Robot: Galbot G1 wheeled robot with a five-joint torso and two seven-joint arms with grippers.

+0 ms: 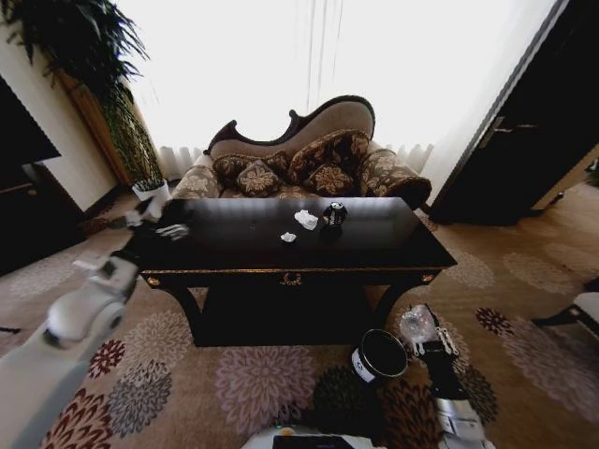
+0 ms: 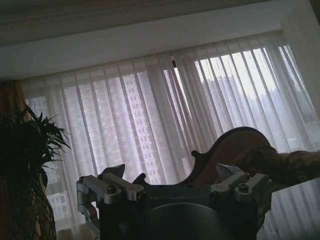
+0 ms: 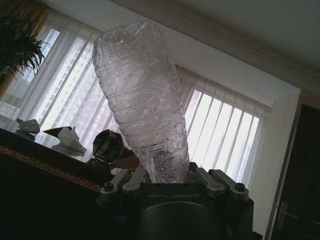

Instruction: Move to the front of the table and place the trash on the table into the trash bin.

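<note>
The table (image 1: 234, 245) with its glossy black top stands straight ahead. On it lie two white paper wads (image 1: 307, 220) (image 1: 288, 238) and a black ball-like wad (image 1: 334, 214). The right wrist view shows the same paper wads (image 3: 70, 139) (image 3: 29, 125) and black wad (image 3: 107, 145) on the table's top. My right gripper (image 1: 429, 344) (image 3: 167, 175) is shut on a clear plastic bottle (image 1: 418, 325) (image 3: 140, 100), low beside the trash bin (image 1: 379, 355), which stands on the carpet in front of the table's right leg. My left gripper (image 1: 154, 222) (image 2: 172, 177) is open and empty above the table's left end.
A patterned sofa (image 1: 299, 159) stands behind the table before bright curtained windows. A white plant pot (image 1: 150, 190) with a tall plant sits at the back left. A dark door (image 1: 524, 140) is on the right, and a seat edge (image 1: 585, 309) at the far right.
</note>
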